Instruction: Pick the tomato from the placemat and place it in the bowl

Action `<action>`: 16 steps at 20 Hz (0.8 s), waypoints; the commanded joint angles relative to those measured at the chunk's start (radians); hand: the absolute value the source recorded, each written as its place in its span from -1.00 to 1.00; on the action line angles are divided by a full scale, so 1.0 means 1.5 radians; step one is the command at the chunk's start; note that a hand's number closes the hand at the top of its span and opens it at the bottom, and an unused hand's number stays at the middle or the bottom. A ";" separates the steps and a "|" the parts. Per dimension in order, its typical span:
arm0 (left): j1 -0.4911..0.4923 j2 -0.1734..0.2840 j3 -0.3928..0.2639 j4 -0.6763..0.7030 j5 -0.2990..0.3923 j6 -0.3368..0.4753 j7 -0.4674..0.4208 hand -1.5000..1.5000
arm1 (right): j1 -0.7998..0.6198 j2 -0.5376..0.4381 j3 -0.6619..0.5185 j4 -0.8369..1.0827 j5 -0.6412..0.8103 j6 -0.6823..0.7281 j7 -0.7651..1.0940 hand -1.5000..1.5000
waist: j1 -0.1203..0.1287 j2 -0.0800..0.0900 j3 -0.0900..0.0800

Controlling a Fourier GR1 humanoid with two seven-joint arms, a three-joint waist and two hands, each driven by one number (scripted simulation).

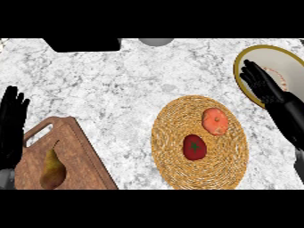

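At the far left edge, the left hand rests with its fingers straight and up, holding nothing. Just right of it, at the near left, lies 1 wooden cutting board with 1 pear on it. Along the far edge, left of centre, sit 1 dark object, cut off by the frame, and 1 grey round thing, too little in view to name.

Right of centre lies 1 round woven placemat. On it are 2 fruits: 1 red tomato with a green stem mark, on the near side, and 1 orange-coloured fruit just beyond it, near but not clearly touching.

At the far right stands 1 pale bowl with a gold rim. The right hand hangs over the bowl's left rim, fingers straight and slightly spread, holding nothing, well apart from the tomato.

Judging by this, nothing of the task is done: the tomato is still on the placemat and the bowl looks unfilled. What is left is the whole job: reaching to the tomato, closing on it, lifting, carrying it right and far, and releasing it in the bowl.
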 commanded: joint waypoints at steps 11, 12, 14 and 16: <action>-0.053 -0.023 -0.012 -0.035 0.108 -0.151 -0.002 0.00 | 0.098 0.143 0.000 0.143 0.220 -0.462 0.216 -1.00 | -0.011 -0.025 -0.028; -0.068 -0.025 -0.015 -0.014 0.105 -0.160 -0.003 0.00 | 0.086 0.175 0.035 0.168 0.275 -0.505 0.201 -1.00 | -0.005 -0.022 -0.027; -0.081 -0.015 0.008 0.019 0.118 -0.191 -0.018 0.00 | 0.049 0.133 0.049 0.114 0.351 -0.541 0.295 -1.00 | -0.007 -0.025 -0.028; -0.085 -0.025 0.009 0.025 0.115 -0.185 -0.014 0.00 | 0.006 0.091 0.066 0.107 0.415 -0.522 0.400 -1.00 | -0.003 -0.026 -0.027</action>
